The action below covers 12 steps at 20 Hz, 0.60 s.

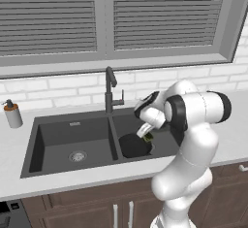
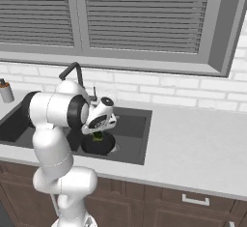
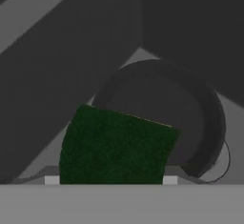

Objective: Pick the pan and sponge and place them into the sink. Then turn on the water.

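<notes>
Now the hand (image 1: 147,136) grips the sponge (image 3: 114,144) between its fingers, green face showing, just above the pan (image 1: 134,145). That pan lies directly beneath it in the sink (image 1: 72,125), in the right one of 2 basins.

The small round black shallow pan (image 1: 134,145) lies flat on the floor of the right basin of the dark grey double-basin sink (image 1: 72,121), over its drain. The small rectangular sponge (image 3: 116,146), dark green face showing, sits clamped in my tool (image 1: 148,137) just above the pan.
</notes>
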### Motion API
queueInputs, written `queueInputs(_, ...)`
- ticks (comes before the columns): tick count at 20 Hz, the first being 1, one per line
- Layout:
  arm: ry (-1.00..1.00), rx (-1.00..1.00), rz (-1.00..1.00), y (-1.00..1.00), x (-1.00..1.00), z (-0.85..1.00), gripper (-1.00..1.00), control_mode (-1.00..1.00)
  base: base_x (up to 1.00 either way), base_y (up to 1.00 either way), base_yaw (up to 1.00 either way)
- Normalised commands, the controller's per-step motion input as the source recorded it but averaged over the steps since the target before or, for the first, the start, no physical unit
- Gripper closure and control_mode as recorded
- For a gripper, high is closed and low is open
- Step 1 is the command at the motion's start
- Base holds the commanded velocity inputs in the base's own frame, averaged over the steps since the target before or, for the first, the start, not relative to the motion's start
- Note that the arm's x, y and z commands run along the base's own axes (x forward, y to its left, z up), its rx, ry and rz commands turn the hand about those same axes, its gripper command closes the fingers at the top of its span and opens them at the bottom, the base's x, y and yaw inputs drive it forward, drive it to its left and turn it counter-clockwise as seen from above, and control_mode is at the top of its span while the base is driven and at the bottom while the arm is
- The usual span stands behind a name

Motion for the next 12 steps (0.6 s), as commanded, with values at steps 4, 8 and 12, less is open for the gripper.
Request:
queueInputs(4,0.00,0.00,0.00,0.05,0.25,-0.70,1.00,-1.00,0.00,0.00,0.00)
queueInputs(8,0.00,0.00,0.00,0.17,0.45,-0.54,1.00,-1.00,0.00,0.00,0.00)
queueInputs(12,0.00,0.00,0.00,0.27,0.53,-0.45,1.00,-1.00,0.00,0.00,0.00)
